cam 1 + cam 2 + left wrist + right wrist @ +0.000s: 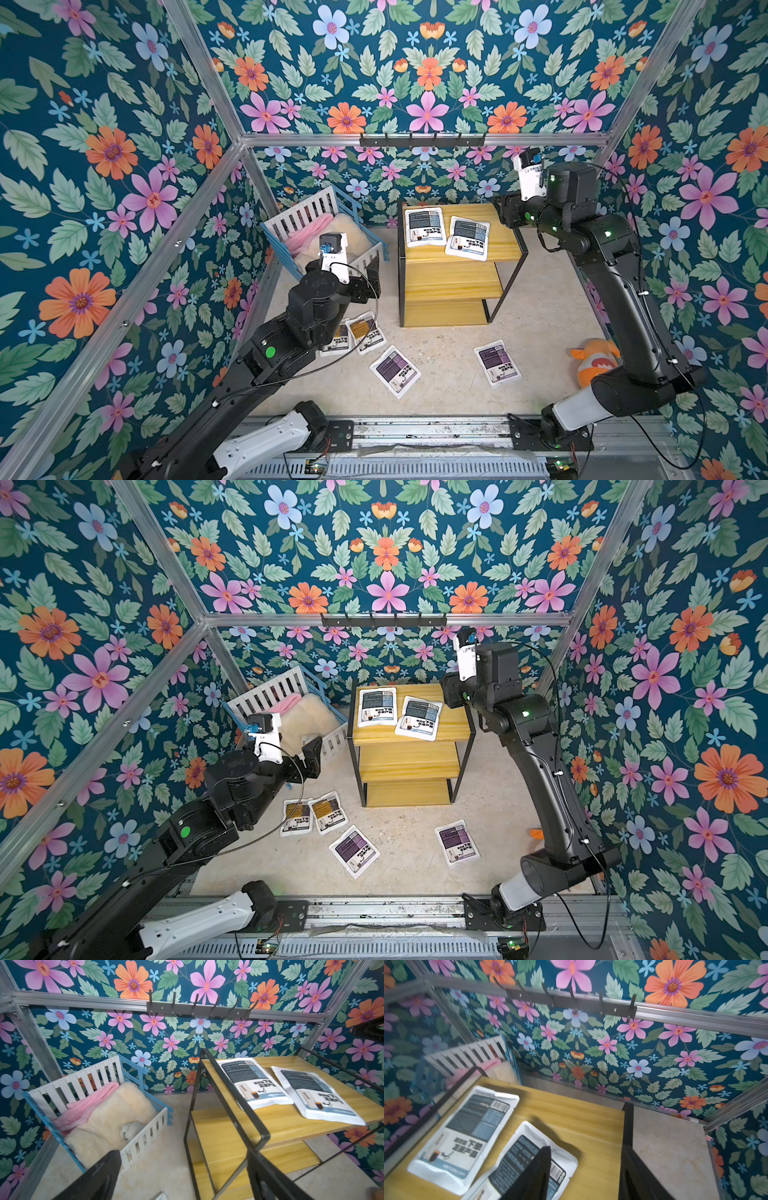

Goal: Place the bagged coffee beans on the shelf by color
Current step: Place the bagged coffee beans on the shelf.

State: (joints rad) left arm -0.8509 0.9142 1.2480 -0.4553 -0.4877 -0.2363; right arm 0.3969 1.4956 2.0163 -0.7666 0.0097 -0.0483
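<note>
The shelf (451, 282) stands at the back centre, with two blue-grey bagged coffee beans (424, 226) (468, 237) lying flat on its top board. On the floor lie two yellow-brown bags (368, 332) (338, 341) partly under my left arm, and two purple bags (395, 371) (497, 363). My right gripper (505, 212) (587, 1159) hovers open at the top board's right rear edge. Both its fingers (537, 1172) are clear of the blue-grey bags, and nothing is held. My left gripper (368, 278) (185, 1167) stands open and empty between the crib and the shelf.
A white-and-blue slatted crib (320, 216) with pink and cream plush sits at the back left. An orange plush toy (594, 359) lies on the floor by the right arm. A black hook rail (422, 141) hangs on the back wall above the shelf.
</note>
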